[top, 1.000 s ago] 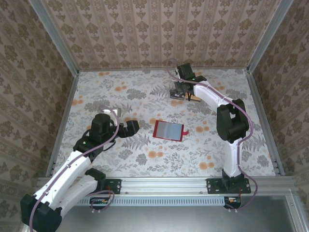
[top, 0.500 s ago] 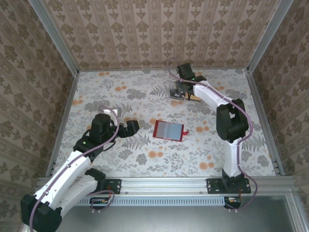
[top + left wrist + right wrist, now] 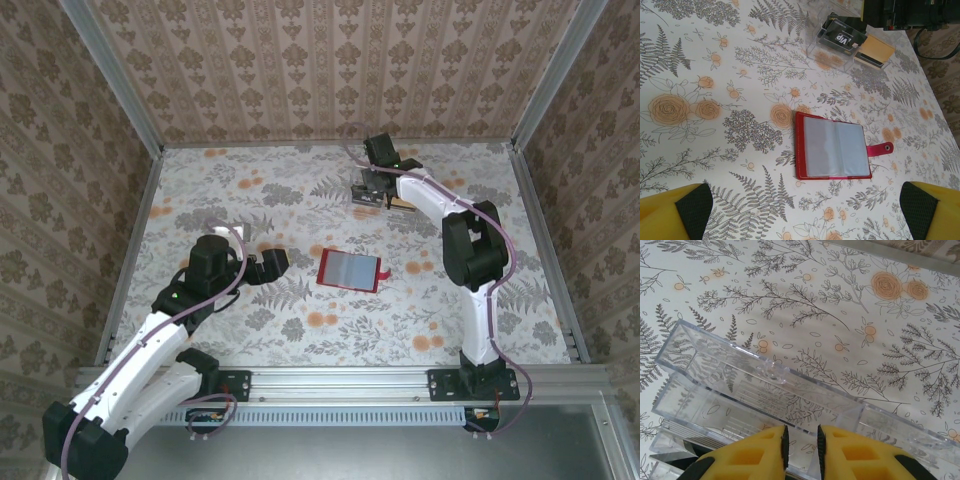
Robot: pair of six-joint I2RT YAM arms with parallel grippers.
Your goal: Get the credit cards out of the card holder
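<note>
Left fingers (image 3: 671, 216): spread wide apart and holding nothing. They hang over the left middle of the tabletop, well apart from the red wallet.
Red wallet (image 3: 832, 151): it lies open and flat in the middle of the tabletop, with the red closing tab (image 3: 880, 148) pointing to the right edge. The grey-blue pockets look empty, but a thin card deep inside cannot be excluded.
Clear box (image 3: 840, 47): it stands near the far edge, to the right of the centre. A black card (image 3: 844, 36) and a yellow card (image 3: 875, 50) lie in it.
Right fingers (image 3: 755, 456): they are at the clear box, almost together, with a narrow slit between them. Whether they pinch the wall of the box cannot be told.
Done: judging from the cards in the box, which seems to be the card holder meant, the cards are not out yet.
Left to do: to take the black card and the yellow card out of the box.
Tabletop (image 3: 300, 330): covered with a pale sheet printed with grey ferns and orange roses. A metal rail (image 3: 340, 385) runs along the near edge.
Room: walls of brown patterned wallpaper (image 3: 320, 70) stand on three sides, held by aluminium posts (image 3: 110, 75).
</note>
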